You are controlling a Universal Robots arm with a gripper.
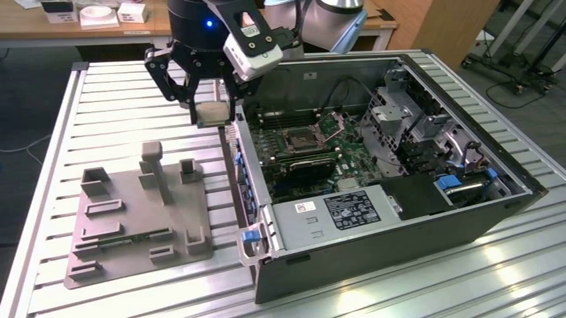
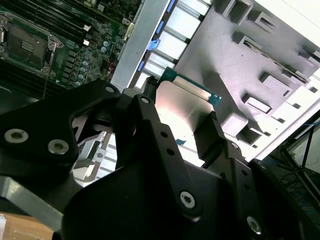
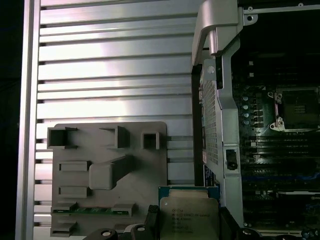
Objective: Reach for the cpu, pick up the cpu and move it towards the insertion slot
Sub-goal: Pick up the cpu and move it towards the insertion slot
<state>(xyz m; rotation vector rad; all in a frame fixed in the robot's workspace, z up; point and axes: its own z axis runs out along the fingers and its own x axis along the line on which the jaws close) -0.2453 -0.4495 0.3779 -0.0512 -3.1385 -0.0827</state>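
Clamped in my claw [image 1: 212, 109], the cpu [image 1: 213, 114] hangs above the counter [image 1: 132, 93], just beside the open computer case [image 1: 495, 152], apart from the insertion slot [image 1: 299, 140].

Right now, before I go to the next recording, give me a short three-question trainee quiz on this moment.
1. True or false: the cpu lies in the grey tray.
2. What is the gripper shut on?
A. the memory stick
B. the cpu
C. nothing
3. Fill in: the insertion slot sits inside the open computer ____.

Key
1. False: the gripper holds it in the air, above the table and beside the case wall.
2. B: in both wrist views the fingers clamp its edges.
3. case.
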